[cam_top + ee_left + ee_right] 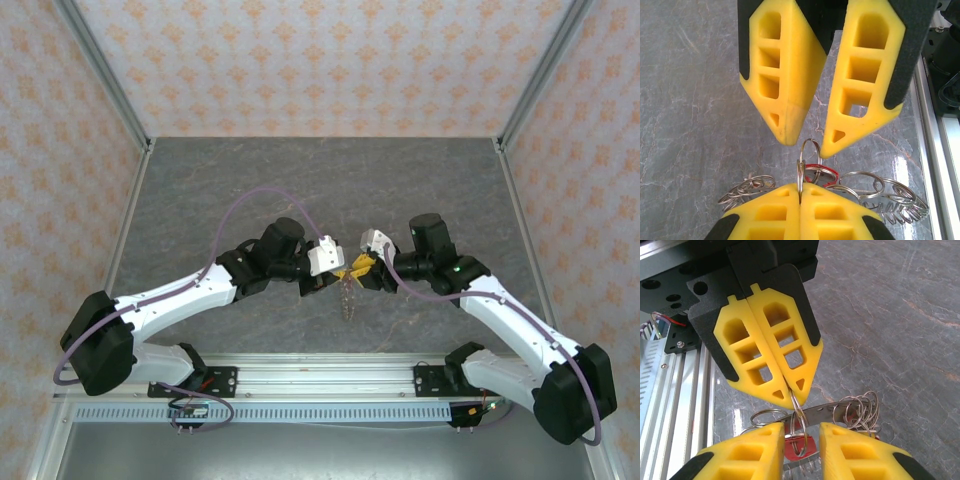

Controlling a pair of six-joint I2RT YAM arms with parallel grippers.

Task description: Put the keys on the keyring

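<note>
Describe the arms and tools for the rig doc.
Same build: left arm and right arm have white links, black joint housings, a lilac cable looped along each. The left tool and right tool have yellow tapered fingers with windowed cut-outs, black outer facing.

White arms (180, 293), black joints (280, 240), purple cables (245, 198)

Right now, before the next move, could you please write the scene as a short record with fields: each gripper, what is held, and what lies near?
left gripper: shut on the split ring, held on edge
right gripper: open, tips facing the left one, a finger on each side of the ring
red key: head close by the held ring; whether it is threaded cannot be told
loose rings: silver cluster beside the grippers
table: grey, marbled
task state: key not gripped
</note>
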